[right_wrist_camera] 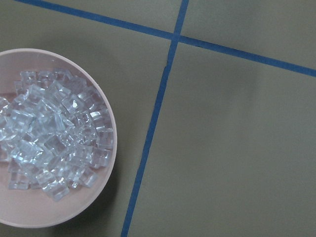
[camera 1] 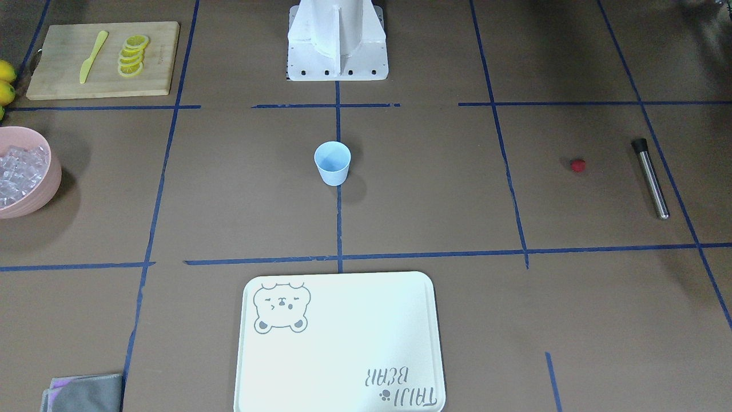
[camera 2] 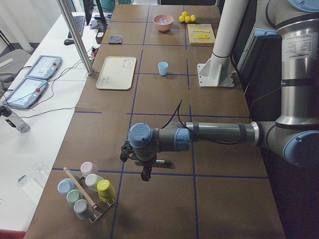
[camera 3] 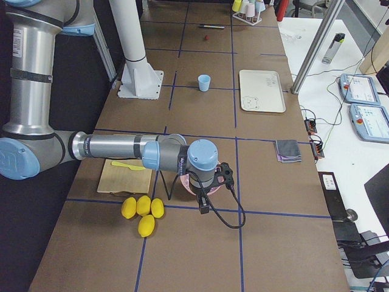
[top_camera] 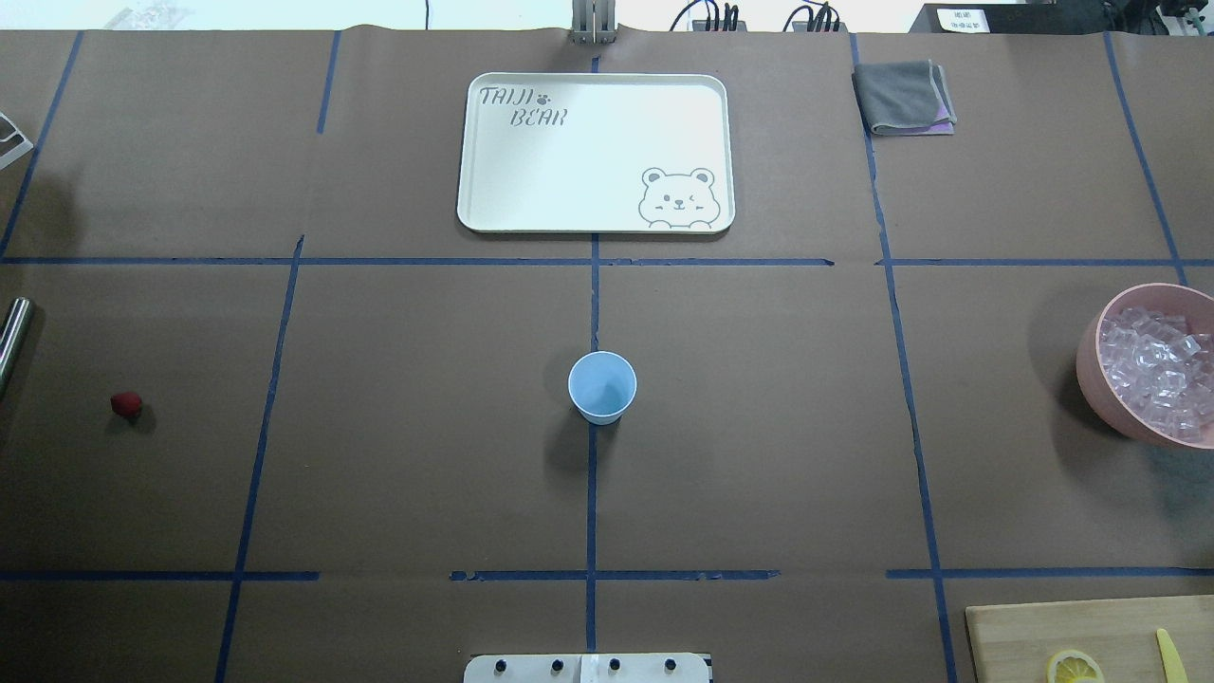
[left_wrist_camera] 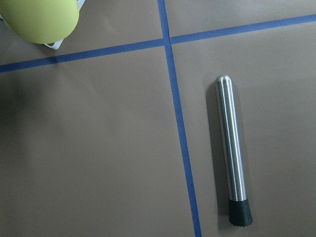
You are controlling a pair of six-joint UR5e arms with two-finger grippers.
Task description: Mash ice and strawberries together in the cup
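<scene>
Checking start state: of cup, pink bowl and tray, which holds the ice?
The pink bowl, heaped with ice cubes; the blue cup and the white tray are both empty.

We see the left arm (camera 2: 219, 133) reaching out with its forearm level, wrist turned down, left gripper (camera 2: 145, 175) pointing straight down. Right arm (camera 3: 115, 148) same pose, right gripper (camera 3: 203, 207) pointing down too. Both grippers show only from the side; whether parted or closed, we can't tell.

You have: pale blue cup (camera 1: 332, 163); red strawberry (camera 1: 578, 166); clear ice (camera 1: 20, 171); pink bowl (camera 1: 41, 197); brown tabletop (camera 1: 240, 194), blue tape (camera 1: 339, 229) grid.
</scene>
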